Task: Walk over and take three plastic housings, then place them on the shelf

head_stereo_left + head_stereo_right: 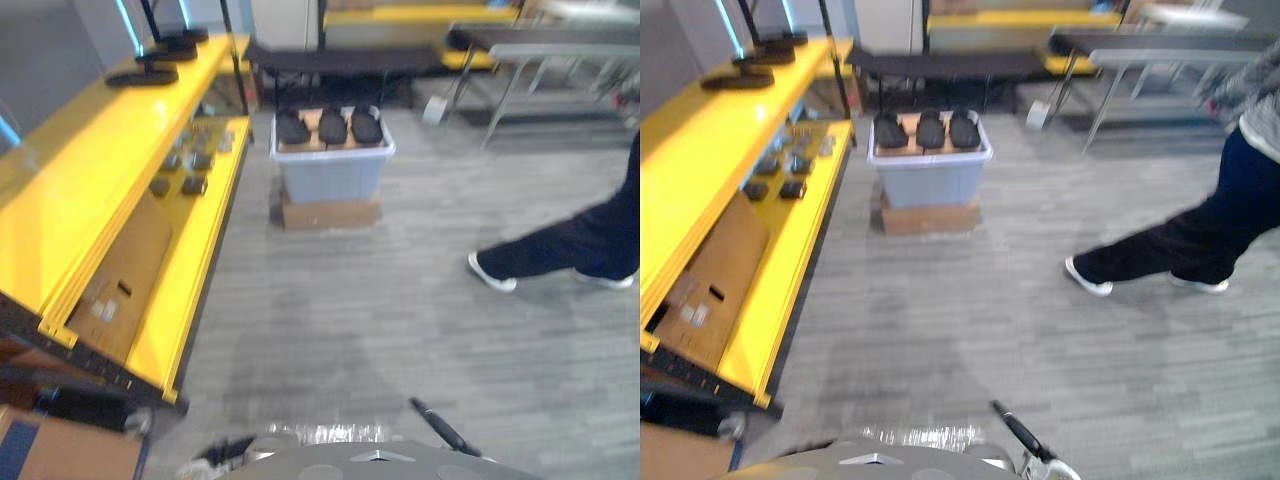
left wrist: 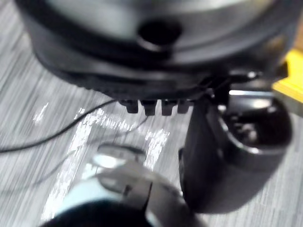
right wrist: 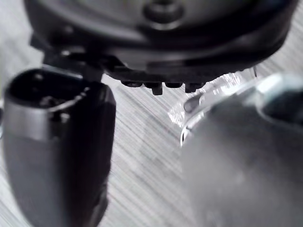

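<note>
Currently underway: the walk-over is being made; the robot is facing the pick-up spot across open floor (image 1: 400,320), and no grasp is starting yet.
Housings: three black plastic housings (image 1: 332,127) are lying side by side in a row on top of the bin, upper middle of the frame in both eye views.
Bin: one pale blue-grey bin (image 1: 332,178) is sitting on one flat cardboard box (image 1: 330,213), just right of the shelf's far end.
Shelf: one long yellow shelf (image 1: 60,215) is running down the left side of the frame; its lower level is carrying several small dark parts (image 1: 185,160), too small to count, and one flat sheet of cardboard (image 1: 120,270).
Left hand: the left hand (image 2: 222,161) is hanging over the floor, thumb standing apart, fingers relaxed and pinching nothing.
Right hand: the right hand (image 3: 57,151) is hanging the same way, relaxed, holding nothing.
Person: one person (image 1: 1200,235) is striding across the right side of the frame, near the route to the bin.
Next move: I judge that it is calling for more steps forward until the bin is within reach, then a reach down to the first housing.
Watch point: the person is possibly crossing the path, so the approach is likely needing care.
</note>
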{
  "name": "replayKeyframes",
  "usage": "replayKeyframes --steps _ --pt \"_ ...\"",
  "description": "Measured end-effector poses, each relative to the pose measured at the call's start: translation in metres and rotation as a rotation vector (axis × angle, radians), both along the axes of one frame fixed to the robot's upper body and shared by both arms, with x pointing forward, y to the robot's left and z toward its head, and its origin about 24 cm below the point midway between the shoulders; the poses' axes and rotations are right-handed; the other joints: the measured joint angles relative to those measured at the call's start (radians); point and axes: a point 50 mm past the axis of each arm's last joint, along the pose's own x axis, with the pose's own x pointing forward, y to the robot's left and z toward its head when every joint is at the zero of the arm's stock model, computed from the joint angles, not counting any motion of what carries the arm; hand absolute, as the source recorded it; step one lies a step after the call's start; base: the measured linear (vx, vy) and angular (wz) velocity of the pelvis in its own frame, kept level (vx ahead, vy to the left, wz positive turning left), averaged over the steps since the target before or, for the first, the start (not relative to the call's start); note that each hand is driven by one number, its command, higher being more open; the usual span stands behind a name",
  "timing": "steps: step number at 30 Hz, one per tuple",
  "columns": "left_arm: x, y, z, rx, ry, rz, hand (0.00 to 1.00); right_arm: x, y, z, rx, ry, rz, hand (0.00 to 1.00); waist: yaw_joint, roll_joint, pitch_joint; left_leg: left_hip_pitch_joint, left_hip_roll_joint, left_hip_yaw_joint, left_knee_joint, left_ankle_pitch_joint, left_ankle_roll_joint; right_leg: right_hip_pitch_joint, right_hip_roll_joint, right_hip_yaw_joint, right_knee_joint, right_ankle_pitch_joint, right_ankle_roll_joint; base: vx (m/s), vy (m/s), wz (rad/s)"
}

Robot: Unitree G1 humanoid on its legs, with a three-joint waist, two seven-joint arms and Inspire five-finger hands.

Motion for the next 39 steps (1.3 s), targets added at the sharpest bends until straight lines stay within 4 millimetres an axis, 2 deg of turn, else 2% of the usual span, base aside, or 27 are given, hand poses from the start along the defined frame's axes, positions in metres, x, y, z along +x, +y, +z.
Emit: replayKeyframes --steps 1,3,5,9,20,30,33,34,36,37,38,39 --pt "0.001 -0.001 0.000 -0.009 0.001 0.009 1.00 -0.001 0.001 0.000 0.011 0.002 -0.009 1.00 -0.002 -0.009 -0.003 0.000 -0.003 0.010 -0.037 0.019 0.001 -0.011 0.001 0.003 -0.020 0.017 -0.001 0.06 0.012 -0.07" --pt "0.003 -0.002 0.000 -0.021 0.004 0.022 1.00 -0.003 0.000 -0.001 0.027 0.008 -0.067 1.00 -0.003 0.002 0.002 0.004 -0.011 0.012 -0.079 0.045 -0.006 -0.011 0.000 -0.003 -0.046 0.030 0.003 0.07 0.030 0.03" --pt "0.000 -0.003 -0.001 -0.028 0.018 0.032 1.00 -0.010 0.002 -0.002 0.037 0.036 -0.082 1.00 -0.008 0.002 0.006 0.031 -0.021 0.009 -0.119 0.076 0.007 0.005 -0.003 -0.014 -0.062 0.033 0.007 0.11 0.043 0.10" --pt "-0.004 -0.001 -0.001 -0.040 0.031 0.030 1.00 -0.015 0.003 -0.003 0.038 0.082 -0.077 1.00 -0.006 -0.010 0.010 0.080 -0.030 0.009 -0.161 0.081 0.005 0.041 -0.004 -0.021 -0.082 0.037 0.014 0.09 0.040 0.00" --pt "-0.005 0.000 -0.001 -0.040 0.030 0.033 1.00 -0.005 0.007 -0.003 0.048 0.060 -0.058 1.00 -0.007 -0.023 0.029 0.108 -0.035 0.004 -0.205 0.111 -0.003 0.049 -0.006 -0.037 -0.080 0.040 0.023 -0.03 0.001 0.02" --pt "-0.005 0.000 -0.001 -0.039 0.032 0.032 1.00 -0.012 0.007 -0.003 0.071 0.038 -0.017 1.00 -0.002 -0.032 0.034 0.111 -0.036 -0.001 -0.209 0.121 0.001 0.058 -0.006 -0.048 -0.098 0.046 0.030 -0.08 0.014 0.02" --pt "-0.005 0.000 -0.001 -0.036 0.033 0.032 1.00 -0.014 0.006 -0.003 0.068 0.026 0.072 1.00 -0.003 -0.033 0.034 0.107 -0.038 0.001 -0.210 0.120 0.002 0.059 -0.005 -0.048 -0.113 0.052 0.033 0.00 0.000 0.00" --pt "-0.005 0.000 -0.001 -0.035 0.031 0.029 1.00 -0.013 0.003 -0.002 0.049 0.021 0.154 1.00 -0.003 -0.033 0.034 0.103 -0.039 0.001 -0.210 0.118 0.004 0.055 -0.006 -0.048 -0.114 0.052 0.033 0.00 0.000 0.00" --pt "-0.002 0.000 -0.001 -0.029 0.021 0.010 1.00 -0.009 0.001 -0.002 0.026 0.006 0.218 1.00 -0.003 -0.033 0.032 0.086 -0.042 0.000 -0.209 0.116 0.008 0.033 -0.011 -0.050 -0.096 0.044 0.024 0.02 0.036 0.01" --pt "0.001 0.000 0.000 -0.025 0.010 0.000 1.00 -0.006 0.001 -0.002 0.020 -0.002 0.225 1.00 -0.002 -0.033 0.032 0.073 -0.045 -0.001 -0.208 0.112 0.014 0.007 -0.021 -0.051 -0.060 0.032 0.032 0.07 0.050 0.06" --pt "0.003 0.001 0.000 -0.020 0.011 -0.012 1.00 -0.002 0.001 -0.001 0.011 -0.012 0.225 1.00 -0.003 -0.039 0.036 0.058 -0.052 0.003 -0.202 0.103 0.028 -0.041 -0.045 -0.053 0.023 -0.010 0.048 0.11 0.067 0.14" --pt "0.007 0.002 0.001 -0.014 0.006 -0.010 1.00 0.002 0.002 -0.001 0.013 -0.026 0.207 1.00 -0.005 -0.045 0.047 0.039 -0.058 0.004 -0.170 0.085 0.045 -0.096 -0.080 -0.056 0.151 -0.043 0.080 0.11 0.061 0.09"
